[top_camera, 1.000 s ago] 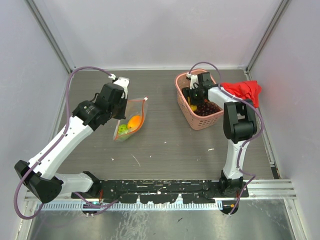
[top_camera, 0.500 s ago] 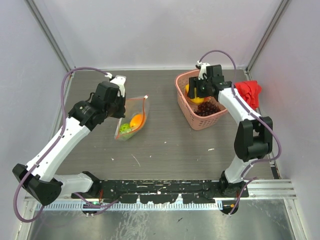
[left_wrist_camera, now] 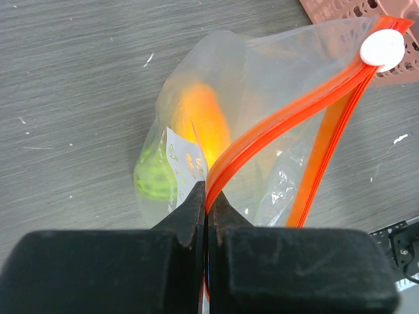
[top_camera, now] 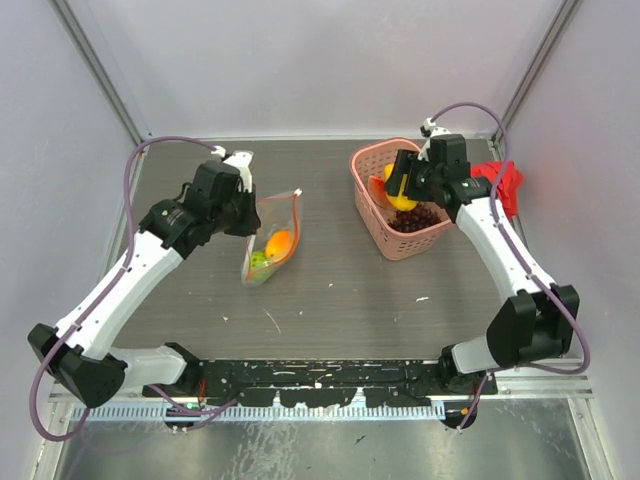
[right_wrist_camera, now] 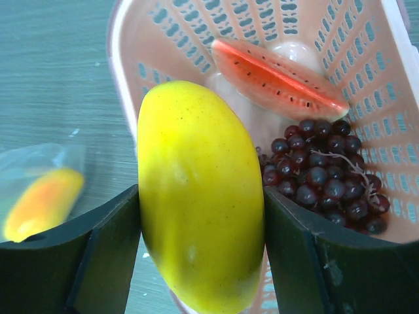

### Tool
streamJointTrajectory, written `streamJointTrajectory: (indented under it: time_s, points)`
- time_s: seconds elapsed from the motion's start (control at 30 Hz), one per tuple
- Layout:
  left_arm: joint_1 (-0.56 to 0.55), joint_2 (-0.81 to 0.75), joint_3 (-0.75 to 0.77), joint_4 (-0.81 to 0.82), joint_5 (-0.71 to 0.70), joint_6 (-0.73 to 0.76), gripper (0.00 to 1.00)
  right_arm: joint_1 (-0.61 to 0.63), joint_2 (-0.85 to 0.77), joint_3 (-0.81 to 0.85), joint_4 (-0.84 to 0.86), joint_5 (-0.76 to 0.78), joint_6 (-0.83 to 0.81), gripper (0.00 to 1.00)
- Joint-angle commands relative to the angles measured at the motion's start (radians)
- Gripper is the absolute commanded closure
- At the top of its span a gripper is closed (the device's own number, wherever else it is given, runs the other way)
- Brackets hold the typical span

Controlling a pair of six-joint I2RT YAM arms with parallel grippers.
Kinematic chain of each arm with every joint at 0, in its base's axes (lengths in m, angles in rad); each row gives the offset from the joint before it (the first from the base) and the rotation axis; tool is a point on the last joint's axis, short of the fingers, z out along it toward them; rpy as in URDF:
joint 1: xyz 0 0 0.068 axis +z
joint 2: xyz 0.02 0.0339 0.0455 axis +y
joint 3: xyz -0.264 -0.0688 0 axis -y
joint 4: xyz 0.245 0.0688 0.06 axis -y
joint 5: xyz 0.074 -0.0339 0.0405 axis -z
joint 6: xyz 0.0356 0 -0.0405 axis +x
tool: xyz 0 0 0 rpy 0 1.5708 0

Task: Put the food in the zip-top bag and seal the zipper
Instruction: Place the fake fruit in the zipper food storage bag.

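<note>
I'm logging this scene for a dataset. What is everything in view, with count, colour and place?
zip-top bag: 1, clear, left of centre
zipper: 1, orange-red, bag's mouth
orange piece: 1, orange, inside bag
lime-green ball: 1, green, inside bag
yellow piece: 1, yellow, over basket
grape bunch: 1, dark purple, in basket
watermelon slice: 1, red, in basket
basket: 1, pink, back right
red cloth: 1, red, right of basket
table: 1, grey-brown
left gripper: 1, black, pinching zipper
right gripper: 1, black, holding yellow piece
</note>
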Motion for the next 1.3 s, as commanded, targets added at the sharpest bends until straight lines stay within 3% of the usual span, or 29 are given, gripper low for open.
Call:
streamJointTrajectory:
  time_s: [0.0,0.37,0.67,1.27]
  points:
    - [0.003,0.032,0.061,0.069,0.048,-0.074,1.00,0.025,-0.121,-0.001,0.007,-0.022,0.096,0.74]
    - [-0.031,0.120,0.072,0.124,0.041,-0.169,1.00,0.233,-0.228,-0.005,-0.003,-0.053,0.225,0.72]
    - [-0.068,0.167,0.145,0.106,-0.018,-0.159,1.00,0.424,-0.159,0.057,0.006,-0.078,0.319,0.73]
    - [-0.123,0.146,0.123,0.110,-0.110,-0.132,1.00,0.508,-0.045,0.040,0.108,-0.173,0.571,0.77]
